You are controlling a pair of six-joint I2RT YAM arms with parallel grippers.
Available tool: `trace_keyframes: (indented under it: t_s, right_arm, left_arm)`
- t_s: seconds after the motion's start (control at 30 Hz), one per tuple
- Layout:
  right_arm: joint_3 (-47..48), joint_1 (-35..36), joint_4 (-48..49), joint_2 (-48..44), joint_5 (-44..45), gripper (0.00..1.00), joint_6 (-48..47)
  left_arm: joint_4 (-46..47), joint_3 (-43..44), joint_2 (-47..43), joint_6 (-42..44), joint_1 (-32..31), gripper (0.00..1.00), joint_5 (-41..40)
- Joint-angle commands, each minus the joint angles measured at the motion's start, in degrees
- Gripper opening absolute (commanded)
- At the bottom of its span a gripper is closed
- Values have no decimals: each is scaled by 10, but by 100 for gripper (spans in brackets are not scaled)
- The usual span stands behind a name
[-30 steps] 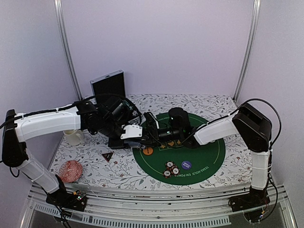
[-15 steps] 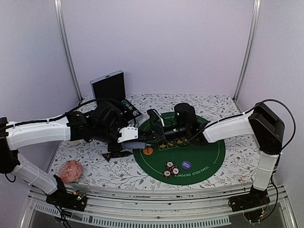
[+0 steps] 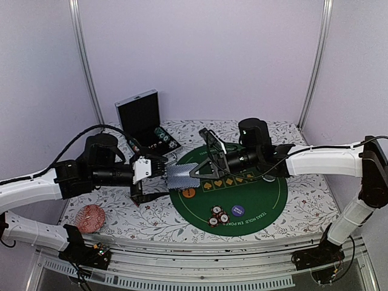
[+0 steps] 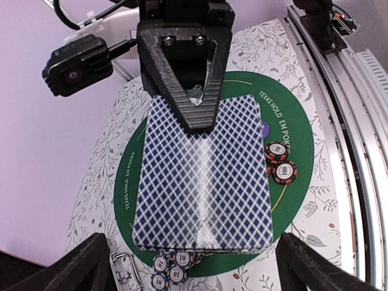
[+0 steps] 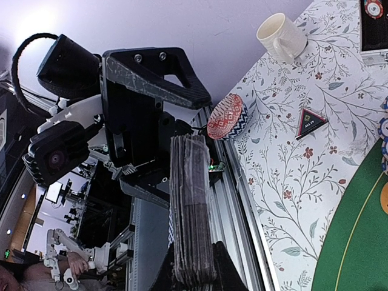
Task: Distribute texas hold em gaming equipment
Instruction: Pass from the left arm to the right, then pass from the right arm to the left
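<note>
Holding the deck of cards (image 3: pixel 179 176) in the tightly closed right gripper (image 3: pixel 197 171), clear of the tabletop (image 3: pixel 121 218) above the left edge of the green mat (image 3: pixel 267 203). Facing it with the left gripper (image 3: pixel 156 172) spread fully wide, gripping nothing, just beside the cards. Lying on the mat toward the tabletop's front edge, a cluster of poker chips (image 3: pixel 218 215).

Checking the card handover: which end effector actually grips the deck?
The right end effector: its jaws pinch the card deck at one edge, while the left end effector has its fingers spread wide open either side.
</note>
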Motion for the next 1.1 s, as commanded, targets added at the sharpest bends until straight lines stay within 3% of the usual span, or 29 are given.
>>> trace_keyframes:
  t_s: [0.0, 0.37, 0.7, 0.87, 1.07]
  right_arm:
    - [7, 0, -45, -21, 4, 2, -26]
    - [48, 26, -43, 11, 14, 2, -20]
    - [63, 32, -44, 26, 8, 2, -18]
    - [52, 32, -43, 17, 20, 2, -20]
    - [45, 32, -40, 14, 28, 2, -16]
  left_arm:
    - [117, -39, -9, -25, -7, 98, 9]
    - [140, -59, -2, -40, -14, 98, 80]
    - [144, -57, 22, -36, -23, 98, 26]
    - [143, -62, 24, -30, -25, 92, 26]
    - [142, -56, 32, -33, -27, 77, 29]
